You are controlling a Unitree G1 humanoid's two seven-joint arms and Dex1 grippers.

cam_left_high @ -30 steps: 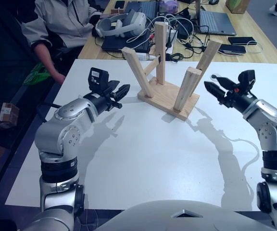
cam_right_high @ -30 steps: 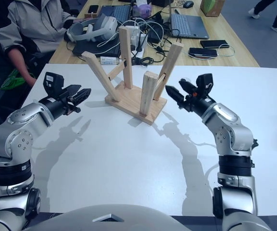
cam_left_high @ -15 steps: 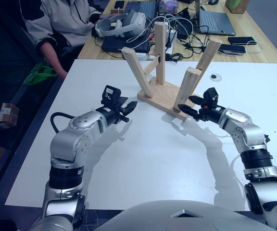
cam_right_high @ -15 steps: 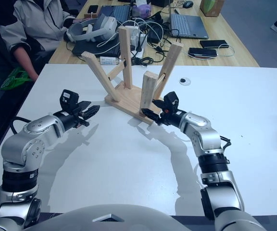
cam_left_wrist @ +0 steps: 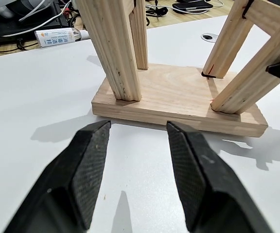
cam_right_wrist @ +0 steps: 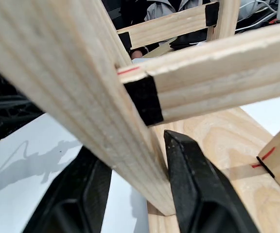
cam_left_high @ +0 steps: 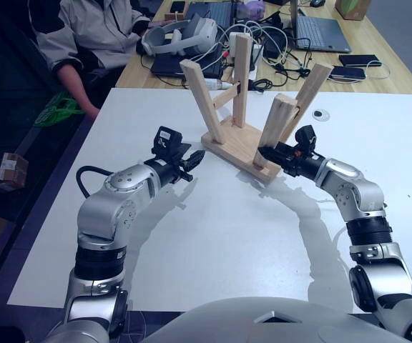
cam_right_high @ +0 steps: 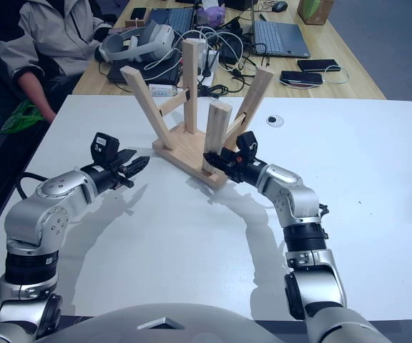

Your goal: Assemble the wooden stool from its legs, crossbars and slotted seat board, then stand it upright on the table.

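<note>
The wooden stool (cam_left_high: 229,146) lies upside down on the white table (cam_left_high: 213,243), seat board flat and legs pointing up, joined by crossbars (cam_right_wrist: 218,77). My right gripper (cam_left_high: 267,152) is at the foot of the near right leg (cam_left_high: 277,121), just above the board. Its two black fingers (cam_right_wrist: 191,184) press that leg (cam_right_wrist: 81,87) from both sides. My left gripper (cam_left_high: 194,158) stands open a short way off the board's left edge (cam_left_wrist: 179,99), low over the table, touching nothing. Both its fingertips point toward the board.
Behind the table stands a wooden desk (cam_left_high: 399,75) crowded with laptops, a headset (cam_left_high: 181,34), cables and phones. A person sits at its far left. A small round disc (cam_left_high: 321,113) lies on the table right of the stool. The table's near half is bare.
Over the last second my right arm came in toward the stool, while the left mostly lowered. My right gripper has closed round the near right leg, and the stool has shifted slightly left. The left gripper has held still lately.
</note>
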